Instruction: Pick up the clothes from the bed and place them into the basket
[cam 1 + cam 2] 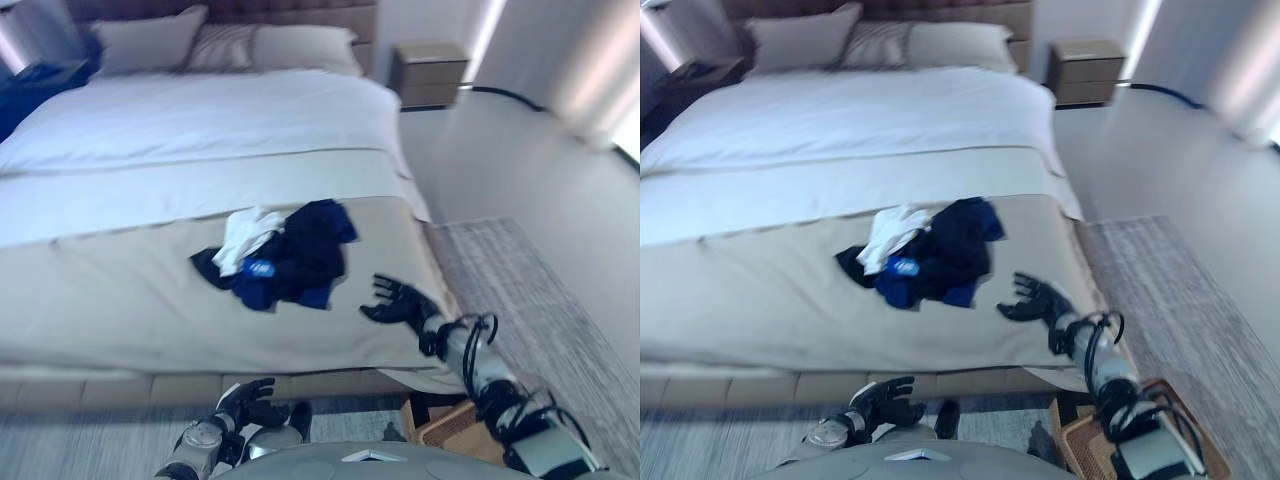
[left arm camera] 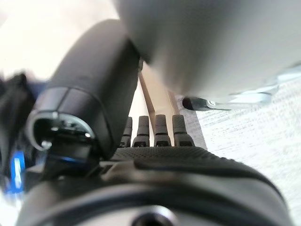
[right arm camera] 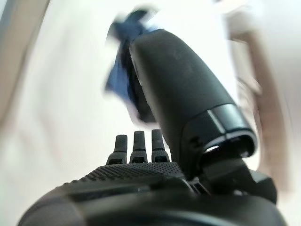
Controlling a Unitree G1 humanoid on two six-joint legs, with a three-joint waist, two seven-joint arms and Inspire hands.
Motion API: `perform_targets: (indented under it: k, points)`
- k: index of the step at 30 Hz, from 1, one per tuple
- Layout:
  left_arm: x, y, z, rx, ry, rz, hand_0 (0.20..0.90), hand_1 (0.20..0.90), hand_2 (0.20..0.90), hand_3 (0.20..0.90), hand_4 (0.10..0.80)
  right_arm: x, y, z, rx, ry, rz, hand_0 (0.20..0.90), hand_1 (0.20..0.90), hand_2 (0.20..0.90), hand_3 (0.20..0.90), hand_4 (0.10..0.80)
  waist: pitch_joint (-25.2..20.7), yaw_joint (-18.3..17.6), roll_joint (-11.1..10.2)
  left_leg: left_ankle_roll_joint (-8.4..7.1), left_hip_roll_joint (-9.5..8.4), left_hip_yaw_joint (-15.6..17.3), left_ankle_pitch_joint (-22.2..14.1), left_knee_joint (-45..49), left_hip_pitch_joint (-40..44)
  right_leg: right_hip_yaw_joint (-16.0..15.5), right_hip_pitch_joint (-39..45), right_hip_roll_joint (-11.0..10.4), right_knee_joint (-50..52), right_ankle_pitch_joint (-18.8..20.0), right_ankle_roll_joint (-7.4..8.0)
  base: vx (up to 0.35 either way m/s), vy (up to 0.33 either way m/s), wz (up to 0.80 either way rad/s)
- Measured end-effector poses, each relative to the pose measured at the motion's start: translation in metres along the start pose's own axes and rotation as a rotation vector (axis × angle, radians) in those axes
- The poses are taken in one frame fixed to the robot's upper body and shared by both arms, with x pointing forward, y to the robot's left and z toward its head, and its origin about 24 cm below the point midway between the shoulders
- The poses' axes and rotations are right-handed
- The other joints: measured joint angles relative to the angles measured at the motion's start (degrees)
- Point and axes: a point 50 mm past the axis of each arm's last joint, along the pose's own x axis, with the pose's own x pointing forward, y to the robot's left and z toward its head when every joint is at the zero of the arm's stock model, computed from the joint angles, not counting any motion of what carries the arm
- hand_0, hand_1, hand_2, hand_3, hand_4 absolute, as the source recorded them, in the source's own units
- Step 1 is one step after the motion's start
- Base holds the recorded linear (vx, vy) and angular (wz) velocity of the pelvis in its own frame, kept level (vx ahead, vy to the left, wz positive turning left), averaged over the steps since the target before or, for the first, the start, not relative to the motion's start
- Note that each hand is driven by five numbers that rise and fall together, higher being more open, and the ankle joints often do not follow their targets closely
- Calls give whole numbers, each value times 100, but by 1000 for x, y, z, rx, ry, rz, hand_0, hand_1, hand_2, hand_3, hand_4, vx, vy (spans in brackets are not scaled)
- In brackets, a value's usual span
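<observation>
A heap of dark blue, black and white clothes lies on the beige blanket at the foot of the bed. My right hand is open and empty over the blanket, a little to the right of the heap and apart from it; the right wrist view shows its straight fingers with the blue clothes beyond. My left hand hangs low in front of the bed's edge, fingers relaxed and empty. A wicker basket stands on the floor at the bed's right corner, partly hidden by my right arm.
White sheets and pillows cover the far part of the bed. A wooden nightstand stands at the far right. A grey rug lies on the floor to the right of the bed.
</observation>
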Motion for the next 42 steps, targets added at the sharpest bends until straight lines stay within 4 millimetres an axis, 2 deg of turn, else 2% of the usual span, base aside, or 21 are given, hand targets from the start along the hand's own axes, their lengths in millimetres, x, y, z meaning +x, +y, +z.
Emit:
perform_targets:
  k: [2, 3, 5, 6, 8, 10, 12, 15, 17, 20, 25, 30, 34, 37, 42]
  points:
    - [2, 7, 11, -4, -31, 15, 900, 900, 900, 900, 800, 10, -34, 48, -180, -83, -175, 900, 900, 900, 900, 800, 197, 228, -86, 12, -88, -231, 6, 31, -85, -229, 76, -72, 14, -22, 32, 83, 97, 61]
    - [2, 8, 13, -4, -34, 16, 900, 900, 900, 900, 800, 12, -38, 56, -204, -96, -202, 900, 900, 900, 900, 800, 210, 270, -112, 25, -107, -250, -11, 32, -75, -243, 84, -91, 18, -34, 47, 46, 96, 38]
    - [3, 11, 17, -9, -48, 24, 900, 900, 900, 900, 800, 16, -48, 85, -309, -135, -281, 900, 900, 900, 900, 800, 246, 503, -164, 37, -242, -365, -18, 124, -135, -381, 132, -174, 32, -59, 85, 53, 33, 35]
    - [4, 13, 20, -6, -59, 27, 900, 900, 900, 900, 800, 18, -54, 95, -342, -129, -319, 900, 900, 900, 900, 800, 256, 613, -172, 6, -292, -507, -61, 190, -193, -493, 152, -209, 31, -82, 115, 18, -12, 56]
    - [3, 23, 23, 10, -61, 51, 900, 900, 900, 900, 800, 19, -63, 105, -368, -121, -373, 900, 900, 900, 900, 800, 339, 844, -204, -21, -383, -683, 20, 337, -337, -511, 120, -256, 115, -83, 115, -96, 17, 60]
    - [0, 36, 18, 26, -28, 75, 900, 900, 900, 900, 800, 20, -72, 112, -386, -91, -411, 900, 900, 900, 900, 800, 444, 1062, -187, -61, -415, -823, -9, 485, -530, -542, 7, -256, 213, -85, 117, -100, 4, 45]
    - [-6, 52, 9, 35, 18, 106, 900, 900, 900, 900, 800, 20, -82, 114, -413, -50, -459, 900, 900, 900, 900, 800, 590, 1298, -197, -101, -450, -937, -36, 561, -703, -577, -97, -262, 256, -126, 173, -22, 5, 42]
    - [-16, 65, -11, 3, 81, 145, 900, 900, 900, 900, 800, 21, -87, 99, -447, 26, -471, 900, 900, 900, 900, 800, 746, 1621, -209, -190, -532, -1098, -94, 675, -794, -746, -68, -282, 271, -155, 210, 25, 14, 33]
    - [-21, 66, -22, -7, 109, 153, 900, 900, 900, 900, 800, 20, -91, 85, -477, 98, -468, 900, 900, 900, 900, 800, 786, 1792, -230, -271, -599, -1188, -155, 683, -795, -869, -10, -314, 284, -195, 233, 73, 45, 30]
    - [-26, 61, -37, -21, 130, 136, 900, 900, 900, 900, 800, 17, -99, 70, -584, 189, -438, 900, 900, 900, 900, 800, 837, 1971, -304, -283, -711, -1300, -164, 691, -779, -1022, 89, -375, 277, -290, 303, 75, 55, 24]
    - [-25, 60, -34, -27, 102, 126, 900, 900, 900, 900, 800, 15, -106, 64, -634, 242, -421, 900, 900, 900, 900, 800, 892, 2055, -407, -253, -774, -1389, -191, 805, -816, -1145, 157, -378, 305, -413, 290, 4, 37, 14]
    - [-23, 63, -24, -31, 51, 118, 900, 900, 900, 900, 800, 12, -112, 54, -642, 297, -427, 900, 900, 900, 900, 800, 896, 2054, -408, -228, -761, -1459, -227, 966, -1106, -1188, -61, -329, 428, -472, 279, -93, -1, 8]
    - [-23, 64, -23, -32, 48, 106, 900, 900, 900, 900, 800, 9, -118, 51, -648, 323, -444, 900, 900, 900, 900, 800, 904, 2126, -397, -245, -746, -1494, -220, 1047, -1363, -1214, -341, -336, 595, -489, 286, -75, 4, 7]
    - [-24, 64, -24, -47, 39, 103, 900, 900, 900, 900, 800, 8, -122, 55, -657, 290, -486, 900, 900, 900, 900, 800, 930, 2177, -376, -281, -780, -1540, -197, 1067, -1394, -1279, -345, -352, 602, -499, 301, -27, -4, 10]
    - [-24, 64, -23, -74, 23, 108, 900, 900, 900, 900, 800, 9, -125, 84, -668, 123, -567, 900, 900, 900, 900, 800, 943, 2215, -376, -290, -790, -1549, -202, 1068, -1403, -1301, -338, -351, 593, -530, 317, 18, 35, 3]
